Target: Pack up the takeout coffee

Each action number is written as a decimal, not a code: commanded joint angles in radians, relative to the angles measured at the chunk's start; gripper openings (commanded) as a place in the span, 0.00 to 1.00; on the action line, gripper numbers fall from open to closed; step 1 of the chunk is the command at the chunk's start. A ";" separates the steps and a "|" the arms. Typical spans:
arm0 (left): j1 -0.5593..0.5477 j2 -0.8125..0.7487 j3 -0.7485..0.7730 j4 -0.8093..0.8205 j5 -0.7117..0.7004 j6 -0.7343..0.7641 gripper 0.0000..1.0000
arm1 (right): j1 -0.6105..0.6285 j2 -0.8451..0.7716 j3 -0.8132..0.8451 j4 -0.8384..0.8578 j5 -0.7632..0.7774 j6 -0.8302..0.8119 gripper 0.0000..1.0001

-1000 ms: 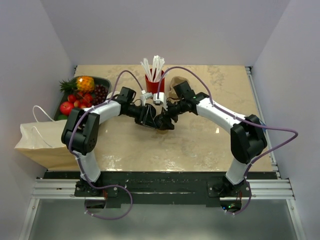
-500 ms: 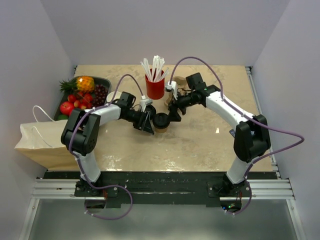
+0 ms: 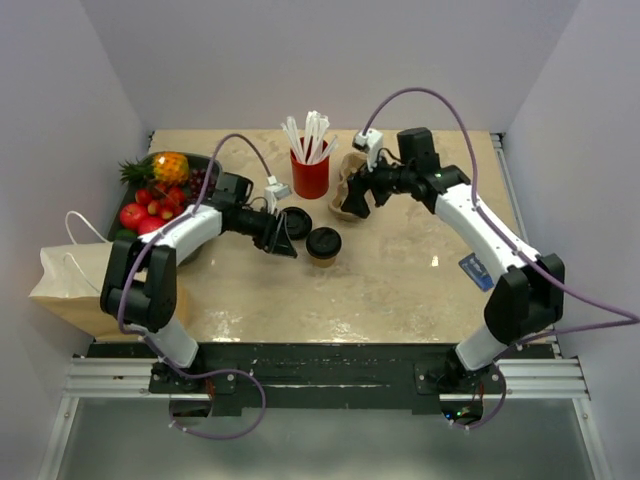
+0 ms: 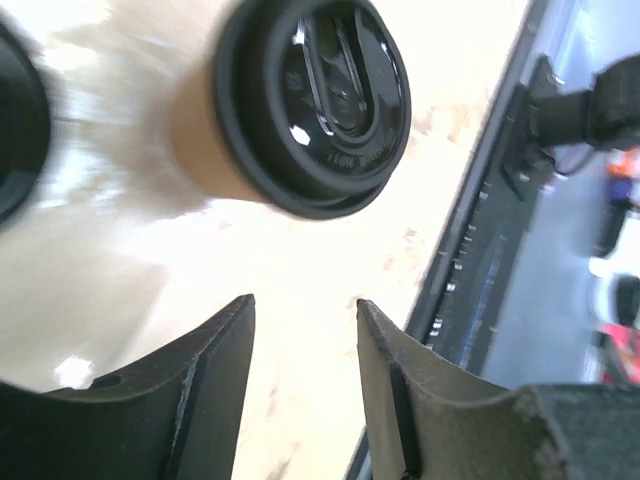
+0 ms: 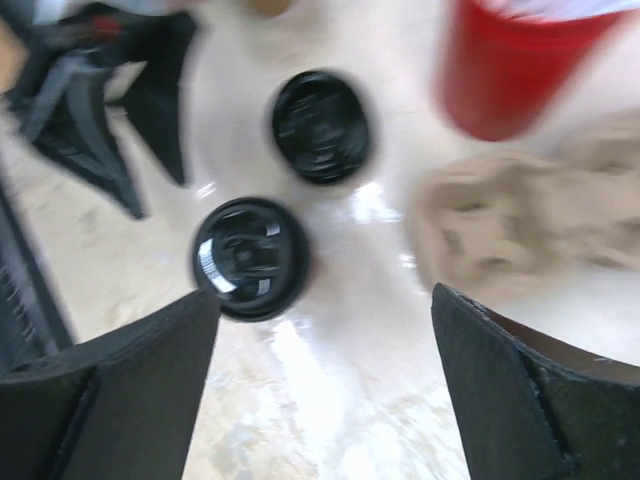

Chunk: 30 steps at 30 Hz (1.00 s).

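Note:
The takeout coffee (image 3: pixel 323 243), a small tan cup with a black lid, stands free on the marble table. It also shows in the left wrist view (image 4: pixel 310 100) and, blurred, in the right wrist view (image 5: pixel 250 258). My left gripper (image 3: pixel 286 238) is open and empty just left of it, its tips (image 4: pixel 300 305) short of the cup. My right gripper (image 3: pixel 354 204) is open wide and empty, raised behind and right of the cup, over a tan pulp carrier (image 3: pixel 347 178); its tips (image 5: pixel 325 295) frame the table.
A loose flat black lid (image 3: pixel 297 221) lies just behind-left of the coffee. A red cup of white straws (image 3: pixel 311 175) stands behind it. A fruit tray (image 3: pixel 207 161) is at the back left. A brown paper bag (image 3: pixel 85 285) lies at the left edge.
Both grippers have drawn away from the coffee: the left back to the left, the right up and back to the right. The cup now stands alone, and the loose lid has come into view.

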 commanded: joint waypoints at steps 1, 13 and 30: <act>0.057 -0.139 0.099 -0.046 -0.086 0.137 0.51 | -0.008 -0.111 0.034 0.129 0.411 0.176 0.95; 0.162 -0.191 0.464 -0.167 -0.321 0.223 0.57 | -0.008 -0.122 0.117 0.120 0.909 0.232 0.99; 0.164 -0.309 0.621 -0.224 -0.369 0.330 0.73 | -0.008 -0.124 0.091 -0.054 0.755 0.078 0.99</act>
